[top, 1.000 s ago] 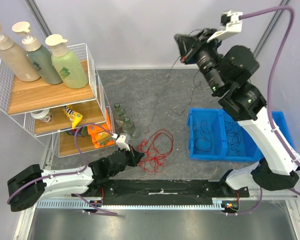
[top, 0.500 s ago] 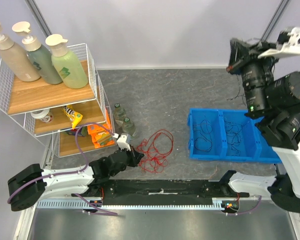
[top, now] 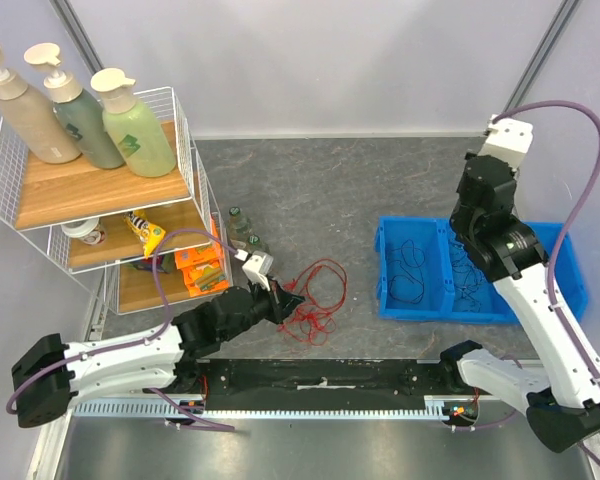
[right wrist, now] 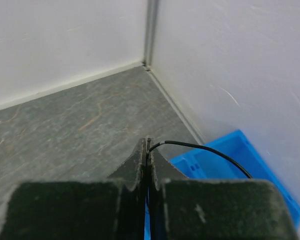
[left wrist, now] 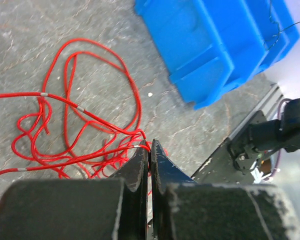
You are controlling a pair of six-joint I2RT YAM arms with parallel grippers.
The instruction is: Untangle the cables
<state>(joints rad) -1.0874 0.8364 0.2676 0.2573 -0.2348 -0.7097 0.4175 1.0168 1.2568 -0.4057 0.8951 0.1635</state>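
Observation:
A loose tangle of red cables (top: pixel 315 295) lies on the grey tabletop; it also shows in the left wrist view (left wrist: pixel 90 112). My left gripper (top: pixel 290 298) is shut on a red strand at the tangle's near left edge, its tips (left wrist: pixel 150 145) pinching it. My right gripper (right wrist: pixel 148 142) is shut on a thin black cable (right wrist: pixel 205 147) and holds it up above the blue bin (top: pixel 382 270). Other black cables (top: pixel 410 268) lie in the bin's compartments. In the top view the right fingers are hidden by the arm.
A wire shelf (top: pixel 195 180) with pump bottles and snack packets stands at the left. Two small green bottles (top: pixel 245 240) stand beside it. A black rail (top: pixel 320 378) runs along the near edge. Walls close the back and the right.
My right arm has swung from the back middle to the right and lowered over the blue bin, carrying the black cable. My left gripper has shifted slightly right with the red strand.

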